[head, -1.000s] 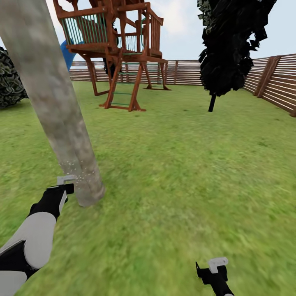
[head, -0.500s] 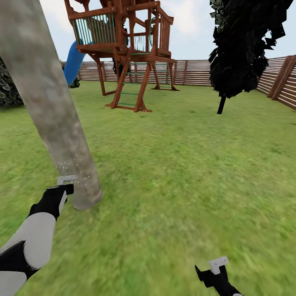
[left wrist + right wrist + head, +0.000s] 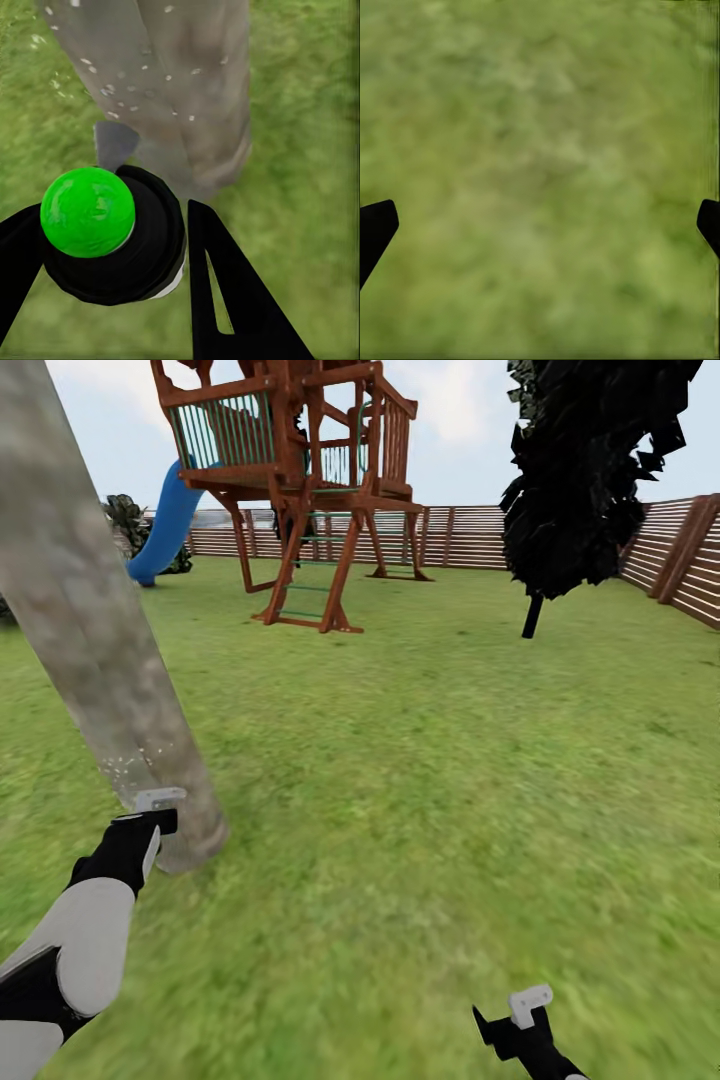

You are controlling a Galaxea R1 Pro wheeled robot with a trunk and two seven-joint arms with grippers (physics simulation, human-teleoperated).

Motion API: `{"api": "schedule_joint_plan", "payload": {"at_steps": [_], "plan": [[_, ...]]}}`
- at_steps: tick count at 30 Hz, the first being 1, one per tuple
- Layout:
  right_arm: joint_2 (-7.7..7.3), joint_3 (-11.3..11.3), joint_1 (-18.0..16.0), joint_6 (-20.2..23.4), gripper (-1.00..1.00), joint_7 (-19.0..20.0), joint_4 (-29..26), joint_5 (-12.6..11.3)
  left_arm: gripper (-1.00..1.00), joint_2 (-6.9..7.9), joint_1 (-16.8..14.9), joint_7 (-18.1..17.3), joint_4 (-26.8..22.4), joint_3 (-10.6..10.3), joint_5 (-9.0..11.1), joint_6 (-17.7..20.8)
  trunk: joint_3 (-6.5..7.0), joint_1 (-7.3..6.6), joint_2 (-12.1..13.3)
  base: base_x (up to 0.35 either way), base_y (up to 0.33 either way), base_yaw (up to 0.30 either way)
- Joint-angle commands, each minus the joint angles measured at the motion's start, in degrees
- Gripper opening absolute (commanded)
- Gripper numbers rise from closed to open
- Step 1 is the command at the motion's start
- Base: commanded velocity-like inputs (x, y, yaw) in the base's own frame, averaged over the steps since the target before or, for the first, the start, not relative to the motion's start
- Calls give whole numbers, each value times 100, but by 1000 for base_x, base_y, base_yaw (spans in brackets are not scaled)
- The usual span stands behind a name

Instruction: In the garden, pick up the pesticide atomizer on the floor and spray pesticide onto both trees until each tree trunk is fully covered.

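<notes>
Left gripper (image 3: 160, 805) sits right up against the foot of the tree trunk (image 3: 95, 630), low down where the bark widens into the lawn (image 3: 430, 780). In the left wrist view the gripper's black fingers (image 3: 225, 292) are clamped either side of the pesticide atomizer (image 3: 112, 236), a round black body with a bright green ball on top here, no red tip to be seen from this angle. The trunk (image 3: 187, 82) stands just beyond it, very close, though contact is impossible to judge. White specks of pesticide (image 3: 112, 90) dot the lower bark and drift over the grass beside it; from the head camera the same specks (image 3: 125, 765) sit in a small patch near the trunk's base, and the bark above looks bare.

Right gripper (image 3: 515, 1015) hangs low over open grass, well apart from the trunk. Its wrist camera looks straight down on blurred green, with the two fingertips (image 3: 375, 225) spread to opposite borders of the picture and nothing between them: wide open, empty.

Further back, a wooden playhouse (image 3: 300, 470) with a blue slide (image 3: 165, 530) stands before the slatted fence (image 3: 670, 550), and a dark, near-black tree (image 3: 585, 470) rises toward the lawn's far right side.
</notes>
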Motion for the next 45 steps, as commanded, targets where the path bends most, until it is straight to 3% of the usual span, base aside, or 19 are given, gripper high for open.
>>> {"api": "schedule_joint_plan", "payload": {"at_steps": [1, 13, 21, 23, 25, 35, 39, 45], "plan": [[-2, 8, -3, -15, 100, 10, 3, 4, -100, 1, -5, 1, -7, 25, -23, 23, -5, 0, -2, 126, -271, 154], [-3, 12, -3, -15, 100, 10, 5, 4, -100, 23, 79, 1, 29, 25, -38, 33, -5, 0, -2, 157, -261, 267], [-6, 14, -3, -15, 100, 8, 5, 9, -100, 76, 463, -6, 12, 58, -38, 44, -5, 0, -2, 208, -216, 20], [-3, 14, -3, -15, 100, 5, 5, 5, -100, 206, 606, 190, -22, 71, -28, 36, -5, 0, -2, 230, -165, 0], [-3, 14, -3, -15, 100, 2, 5, 7, -100, 246, 690, 292, 8, 70, -7, 34, -5, 0, -2, 152, -76, 9], [-3, 14, -3, -15, 100, 4, 5, 13, -100, 52, 765, 324, -41, 97, 39, 45, -5, 0, -2, 11, -5, 242], [-3, 14, -3, -15, 100, 2, 5, 8, -100, -232, 797, 615, 55, 72, 37, -11, -5, 0, -2, 0, -142, 99], [-3, 14, -3, -15, 100, 1, 5, 13, -100, -199, 803, 674, 522, 258, 20, -161, -5, 0, -2, 39, -266, 2]]}}
